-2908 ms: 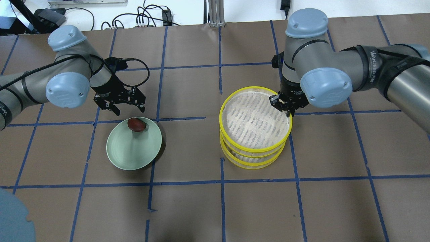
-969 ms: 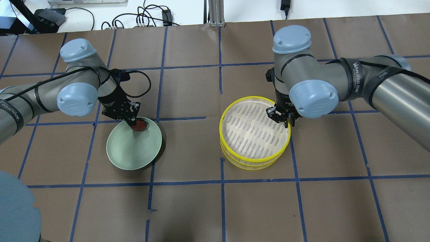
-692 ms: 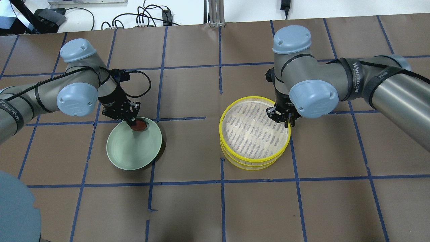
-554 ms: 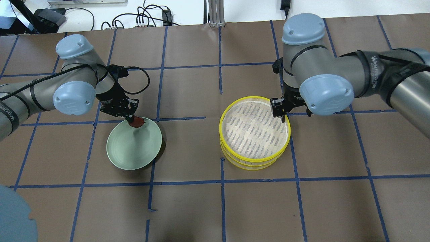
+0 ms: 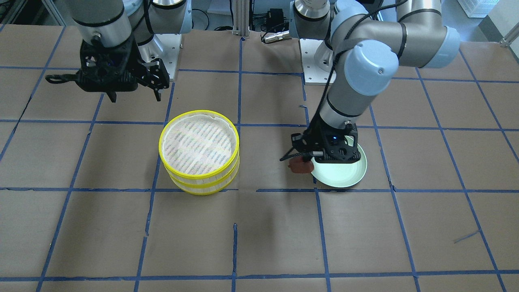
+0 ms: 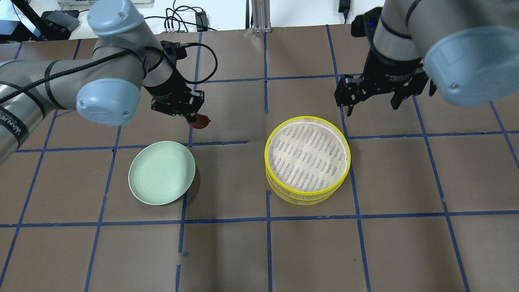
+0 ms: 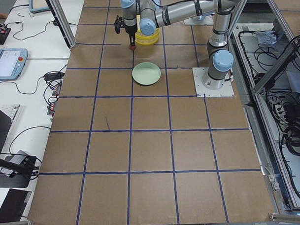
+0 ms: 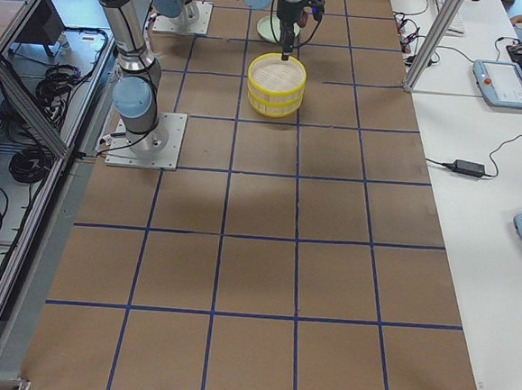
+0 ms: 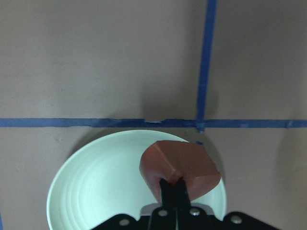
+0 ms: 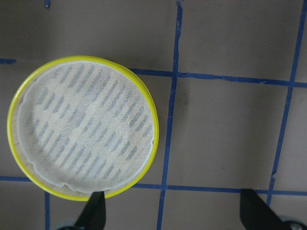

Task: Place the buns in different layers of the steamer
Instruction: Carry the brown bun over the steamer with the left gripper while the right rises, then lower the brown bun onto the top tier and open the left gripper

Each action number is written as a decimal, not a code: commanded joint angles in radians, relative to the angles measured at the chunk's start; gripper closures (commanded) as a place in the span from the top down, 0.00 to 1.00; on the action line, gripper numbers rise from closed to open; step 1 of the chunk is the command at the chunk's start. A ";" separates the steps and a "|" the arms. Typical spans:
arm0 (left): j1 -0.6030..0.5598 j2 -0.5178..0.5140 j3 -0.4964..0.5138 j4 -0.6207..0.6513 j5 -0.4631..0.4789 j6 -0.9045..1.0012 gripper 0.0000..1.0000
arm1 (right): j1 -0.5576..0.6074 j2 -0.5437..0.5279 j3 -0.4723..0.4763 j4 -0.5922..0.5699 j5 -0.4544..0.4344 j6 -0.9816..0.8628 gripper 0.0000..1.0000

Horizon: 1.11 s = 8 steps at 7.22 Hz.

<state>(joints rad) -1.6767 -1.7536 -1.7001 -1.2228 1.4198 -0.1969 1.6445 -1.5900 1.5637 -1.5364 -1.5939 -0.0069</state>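
L gripper [image 6: 194, 120] is clamped on red-brown bun [image 6: 200, 121], pinched at fingertips, off the table, near pale green plate [image 6: 140, 190] on its steamer side. L arm is bent, wrist pointed down. R gripper [image 6: 372, 108] is spread wide w/ nothing held, high beyond stacked steamer tiers [image 6: 307, 194]. Lower tier's inside is hidden by upper tier.

Left gripper [image 6: 194, 118] is lifting the reddish-brown bun [image 6: 200, 121] clear off the green plate [image 6: 161, 173], carrying it up and outward. Right gripper [image 6: 372, 108] is pulling away from the top steamer tier [image 6: 266, 152], rising, jaws spreading wide.
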 commanded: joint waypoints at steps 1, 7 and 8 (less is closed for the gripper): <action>-0.137 -0.006 0.054 0.014 -0.213 -0.264 0.03 | -0.049 0.010 -0.085 0.041 0.054 0.017 0.98; -0.236 -0.099 0.052 0.095 -0.298 -0.440 1.00 | -0.072 0.002 -0.068 -0.019 0.058 0.019 1.00; -0.235 -0.089 0.057 0.112 -0.295 -0.429 1.00 | -0.072 0.002 -0.068 -0.018 0.057 0.019 1.00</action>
<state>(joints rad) -1.9114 -1.8496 -1.6490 -1.1258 1.1221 -0.6263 1.5722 -1.5875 1.4956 -1.5545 -1.5359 0.0125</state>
